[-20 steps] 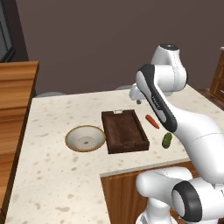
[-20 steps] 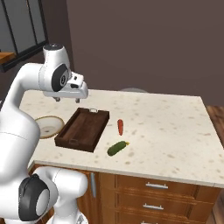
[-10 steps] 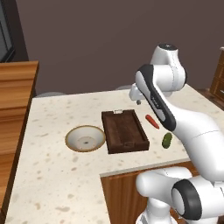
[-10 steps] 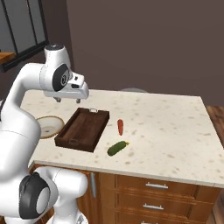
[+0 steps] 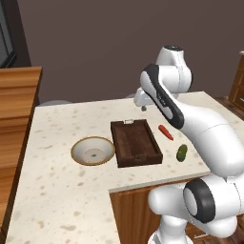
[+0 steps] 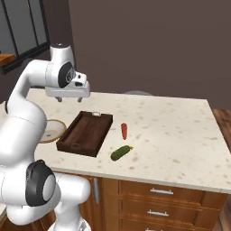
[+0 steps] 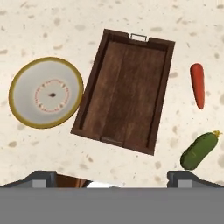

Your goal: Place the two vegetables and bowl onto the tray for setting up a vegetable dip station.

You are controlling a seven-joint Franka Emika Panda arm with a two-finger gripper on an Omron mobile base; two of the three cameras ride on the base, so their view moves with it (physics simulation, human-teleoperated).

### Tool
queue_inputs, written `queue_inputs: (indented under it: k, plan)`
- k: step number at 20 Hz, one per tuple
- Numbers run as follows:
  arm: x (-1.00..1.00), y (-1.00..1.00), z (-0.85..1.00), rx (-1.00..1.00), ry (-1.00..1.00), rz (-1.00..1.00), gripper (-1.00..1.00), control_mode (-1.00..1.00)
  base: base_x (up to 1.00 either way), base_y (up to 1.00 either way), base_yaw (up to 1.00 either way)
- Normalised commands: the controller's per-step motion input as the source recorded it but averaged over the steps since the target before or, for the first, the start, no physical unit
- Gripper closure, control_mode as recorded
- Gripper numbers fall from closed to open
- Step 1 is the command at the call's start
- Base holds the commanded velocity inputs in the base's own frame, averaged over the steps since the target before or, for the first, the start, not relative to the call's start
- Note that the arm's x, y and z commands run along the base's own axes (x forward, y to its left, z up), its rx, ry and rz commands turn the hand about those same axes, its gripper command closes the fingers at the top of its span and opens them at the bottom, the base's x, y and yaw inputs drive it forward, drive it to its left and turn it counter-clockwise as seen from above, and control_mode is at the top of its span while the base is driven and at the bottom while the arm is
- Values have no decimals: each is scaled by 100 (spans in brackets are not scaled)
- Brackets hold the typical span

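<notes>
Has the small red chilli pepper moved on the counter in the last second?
No. The small red chilli pepper lies in the same spot, just right of the dark-brown wooden tray and above the dark-green cucumber.

Flanking base views; hand view straight down over tray (image 7: pixel 124 92)

The arm (image 5: pixel 164 97) has edged slightly toward the counter's far side; little else differs.

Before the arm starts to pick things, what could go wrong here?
1. The bowl looks about as wide as the tray; set down carelessly, it may perch on a raised edge or leave no room.
2. The red pepper and green cucumber are slim, rounded and flat on the counter; they may roll or slip from the open hand.
</notes>
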Motion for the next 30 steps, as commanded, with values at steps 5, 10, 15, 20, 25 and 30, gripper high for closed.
queue_inputs:
  k: [5,10,15,20,25,30]
  plan:
    - [16,45,0,2,0,35,-100,-100,0,0,0]
    - [-8,49,-3,0,0,38,-100,-100,0,0,0]
    - [-19,43,-4,0,0,45,-100,-100,0,0,0]
    - [-23,36,-2,0,0,37,-100,-100,0,0,0]
    - [-34,30,-6,-1,0,27,-100,-100,0,0,0]
    - [-32,23,-4,0,0,11,-100,-100,0,0,0]
